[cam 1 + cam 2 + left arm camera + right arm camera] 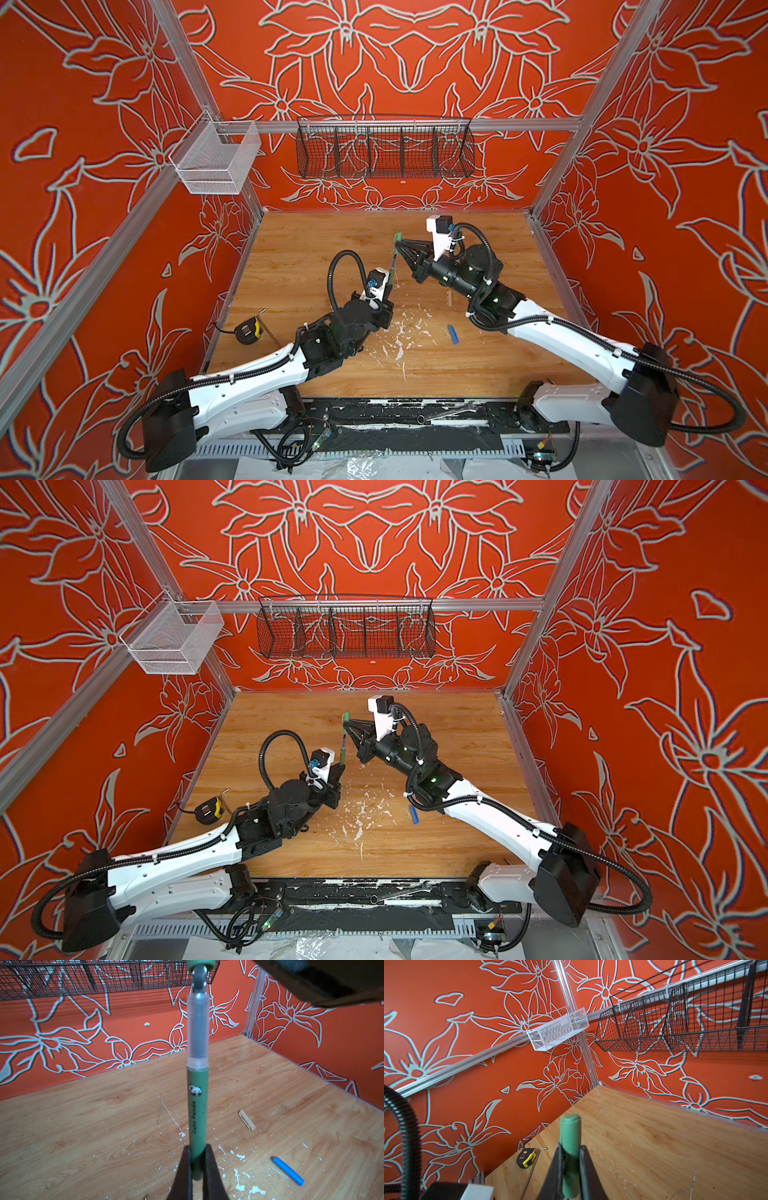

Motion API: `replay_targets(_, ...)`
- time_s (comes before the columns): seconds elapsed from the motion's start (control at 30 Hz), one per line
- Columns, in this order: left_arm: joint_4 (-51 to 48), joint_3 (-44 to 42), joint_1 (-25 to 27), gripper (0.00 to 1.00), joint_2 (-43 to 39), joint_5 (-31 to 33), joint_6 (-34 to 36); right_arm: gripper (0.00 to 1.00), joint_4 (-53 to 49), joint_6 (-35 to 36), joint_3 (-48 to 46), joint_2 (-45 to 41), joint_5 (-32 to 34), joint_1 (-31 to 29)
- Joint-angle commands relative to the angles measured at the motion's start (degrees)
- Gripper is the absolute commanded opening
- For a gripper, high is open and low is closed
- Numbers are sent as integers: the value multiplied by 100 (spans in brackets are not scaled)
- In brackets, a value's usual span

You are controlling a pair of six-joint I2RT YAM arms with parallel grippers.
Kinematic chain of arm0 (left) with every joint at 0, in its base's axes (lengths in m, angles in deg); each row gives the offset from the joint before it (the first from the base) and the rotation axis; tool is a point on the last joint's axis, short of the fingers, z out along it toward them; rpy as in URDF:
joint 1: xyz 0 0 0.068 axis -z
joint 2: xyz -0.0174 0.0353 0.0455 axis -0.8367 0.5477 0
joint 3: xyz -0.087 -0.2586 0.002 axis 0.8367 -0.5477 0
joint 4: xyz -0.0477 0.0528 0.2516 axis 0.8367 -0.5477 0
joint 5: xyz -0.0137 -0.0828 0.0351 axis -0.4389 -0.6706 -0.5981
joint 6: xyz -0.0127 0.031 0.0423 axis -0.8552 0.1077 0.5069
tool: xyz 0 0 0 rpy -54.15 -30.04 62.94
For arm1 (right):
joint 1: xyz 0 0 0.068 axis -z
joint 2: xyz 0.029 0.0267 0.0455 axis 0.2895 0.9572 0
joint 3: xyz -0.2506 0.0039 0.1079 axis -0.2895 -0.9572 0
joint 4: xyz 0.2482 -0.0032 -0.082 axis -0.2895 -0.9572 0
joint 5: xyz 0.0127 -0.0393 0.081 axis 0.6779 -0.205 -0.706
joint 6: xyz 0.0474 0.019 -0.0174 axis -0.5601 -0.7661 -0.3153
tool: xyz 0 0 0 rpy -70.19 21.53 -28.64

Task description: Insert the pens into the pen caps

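My left end effector (197,1165) pinches the green pen (197,1105) low on its barrel; my right end effector (571,1157) pinches the green cap (569,1134), both above the bench (104,1136). The tip stands at the cap mouth. Both are light, stiff, smooth plastic; I think they may slip.

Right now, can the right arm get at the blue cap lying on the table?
Probably not yet. The right gripper is shut on the green cap, raised near the green pen. The blue cap lies uncovered on the table beside that arm's forearm; the jaws must be freed first.
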Motion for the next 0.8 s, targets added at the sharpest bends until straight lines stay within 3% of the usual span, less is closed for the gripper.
replay_targets(0.0,35,-5,29,0,-87,104,-8,13,171,-84,-51,-25,-125,-46)
replay_targets(0.77,50,14,30,0,-87,129,9,13,604,-616,-314,55,-241,-60)
